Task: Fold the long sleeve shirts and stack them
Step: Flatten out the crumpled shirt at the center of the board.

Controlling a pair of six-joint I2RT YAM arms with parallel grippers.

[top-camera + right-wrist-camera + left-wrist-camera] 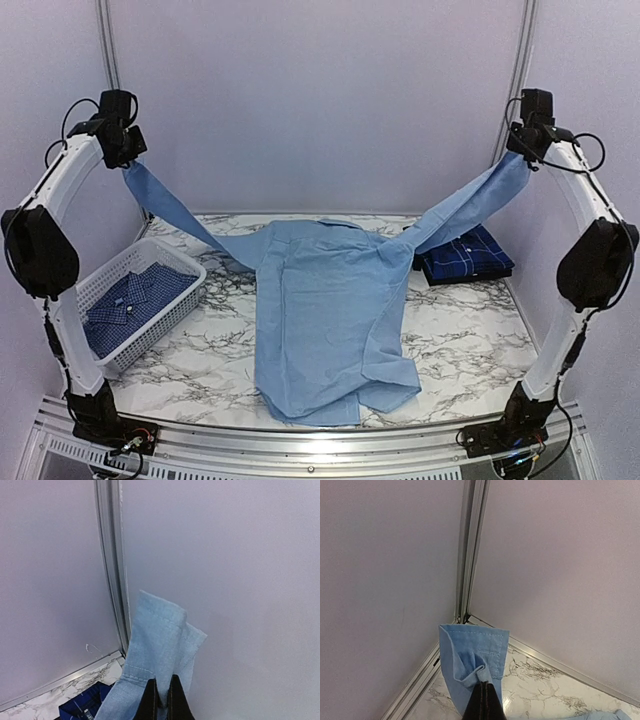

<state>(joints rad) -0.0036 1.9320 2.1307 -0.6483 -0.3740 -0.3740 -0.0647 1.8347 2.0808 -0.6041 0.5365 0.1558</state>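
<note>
The light blue long sleeve shirt (330, 310) lies on the marble-pattern worktop (470, 340). Its body covers the centre of the surface, with the collar toward 12 o'clock and the rumpled hem toward 6 o'clock. Both sleeves are lifted clear of the worktop and drawn outward. The left sleeve (175, 215) rises toward 10 o'clock to the left claw (125, 160), and the right sleeve (470, 205) rises toward 2 o'clock to the right claw (522, 155). The left claw is pressed together on the left cuff (470, 650). In the left wrist view the stitched cuff edge stands above the dark fingertips (482, 705), which meet with no gap. The right claw is likewise pinching the right cuff (155, 640). In the right wrist view its two fingers (150, 702) stand side by side with only cloth between them. Both claws are held high, near the rear corners of the enclosure. A white mesh basket (95, 275) sits at 9 o'clock and holds the folded blue-and-white checked shirt (135, 305). The navy plaid shirt (465, 255) lies folded on the worktop at 2 o'clock, partly beneath the raised right sleeve.
</note>
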